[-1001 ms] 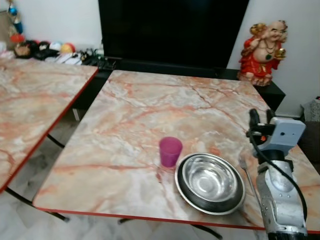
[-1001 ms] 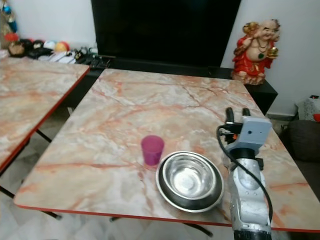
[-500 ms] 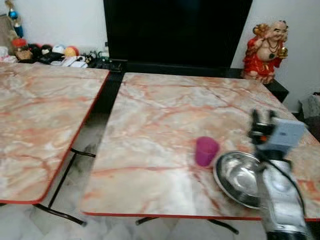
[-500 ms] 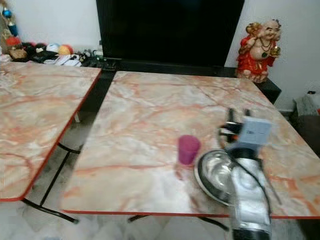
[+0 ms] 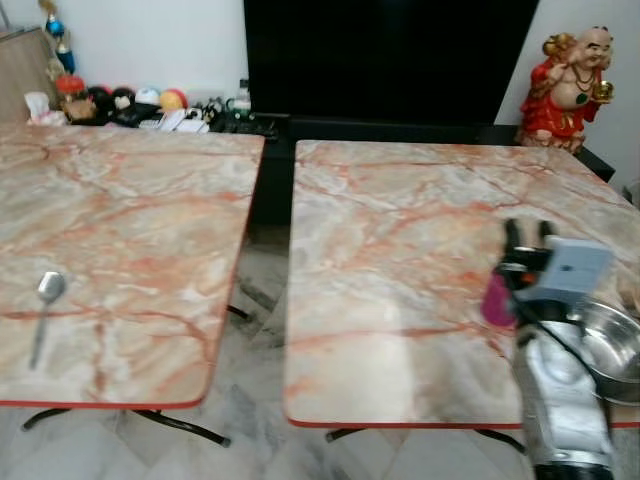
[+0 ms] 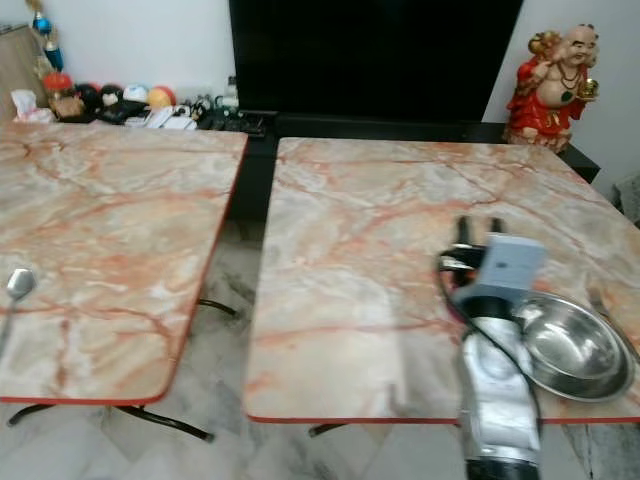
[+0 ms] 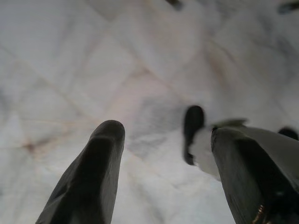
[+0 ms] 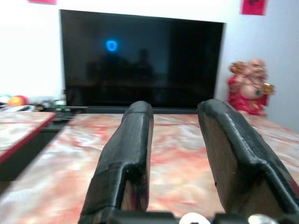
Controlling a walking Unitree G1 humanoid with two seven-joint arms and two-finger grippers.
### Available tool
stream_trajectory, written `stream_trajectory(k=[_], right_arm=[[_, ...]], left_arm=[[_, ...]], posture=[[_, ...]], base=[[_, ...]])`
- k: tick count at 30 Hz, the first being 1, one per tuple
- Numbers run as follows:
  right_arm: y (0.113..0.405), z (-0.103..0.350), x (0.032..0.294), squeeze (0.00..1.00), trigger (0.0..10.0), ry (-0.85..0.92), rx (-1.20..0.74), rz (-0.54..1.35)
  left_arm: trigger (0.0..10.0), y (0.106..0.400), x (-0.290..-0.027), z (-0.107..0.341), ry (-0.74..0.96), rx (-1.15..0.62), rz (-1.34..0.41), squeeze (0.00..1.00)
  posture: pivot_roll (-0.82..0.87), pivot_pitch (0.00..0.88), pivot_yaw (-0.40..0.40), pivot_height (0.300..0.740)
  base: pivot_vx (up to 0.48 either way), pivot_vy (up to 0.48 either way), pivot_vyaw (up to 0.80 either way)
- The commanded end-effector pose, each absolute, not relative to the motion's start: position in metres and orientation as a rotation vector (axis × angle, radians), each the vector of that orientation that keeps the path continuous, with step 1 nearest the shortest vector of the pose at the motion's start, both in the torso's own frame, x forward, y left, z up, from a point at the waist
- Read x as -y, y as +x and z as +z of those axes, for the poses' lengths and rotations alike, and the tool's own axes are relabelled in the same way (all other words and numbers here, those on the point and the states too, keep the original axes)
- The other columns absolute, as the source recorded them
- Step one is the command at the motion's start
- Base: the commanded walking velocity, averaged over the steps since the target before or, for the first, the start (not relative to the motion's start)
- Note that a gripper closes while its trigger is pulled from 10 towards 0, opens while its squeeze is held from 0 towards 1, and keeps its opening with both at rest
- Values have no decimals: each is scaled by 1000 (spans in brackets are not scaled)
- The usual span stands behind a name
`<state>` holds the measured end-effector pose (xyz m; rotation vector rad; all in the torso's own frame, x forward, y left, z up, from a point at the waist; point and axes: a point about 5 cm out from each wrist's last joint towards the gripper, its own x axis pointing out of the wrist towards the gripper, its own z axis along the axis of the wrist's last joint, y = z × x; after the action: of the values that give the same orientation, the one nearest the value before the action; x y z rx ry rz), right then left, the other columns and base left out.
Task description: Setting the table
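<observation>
No text, label, brand or number can be read on anything here; the red patches on the wall (image 8: 252, 6) are too blurred.

You have two counters, the right counter (image 6: 380, 260) and the left counter (image 6: 110, 240), both in glossy peach marble-look laminate with red edging. The bowl (image 6: 572, 345) is polished metal, mirror-bright; the spoon (image 5: 45, 300) is dull metal. The cup (image 5: 496, 300) looks like translucent pink plastic. The right claw (image 8: 175, 154) has matt black fingers; its arm (image 6: 492, 390) is brushed silver. The floor (image 7: 117, 70) is smooth pale marble tile.
</observation>
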<state>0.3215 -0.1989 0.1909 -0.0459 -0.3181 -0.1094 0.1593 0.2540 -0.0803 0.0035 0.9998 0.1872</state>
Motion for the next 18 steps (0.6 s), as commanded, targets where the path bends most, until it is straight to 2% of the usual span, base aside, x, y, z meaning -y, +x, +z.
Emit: stream_trajectory(k=[1,18], right_arm=[[319,195,207,0,10000,-51,332,-139],[319,194,203,0,10000,-50,333,-129]], left_arm=[[10000,155,-249,-84,8,-1021,167,0],[10000,152,-252,-84,17,-1026,166,0]], posture=[[-47,58,-17,740],[-40,66,-13,740]], base=[[0,476,0],[0,476,0]])
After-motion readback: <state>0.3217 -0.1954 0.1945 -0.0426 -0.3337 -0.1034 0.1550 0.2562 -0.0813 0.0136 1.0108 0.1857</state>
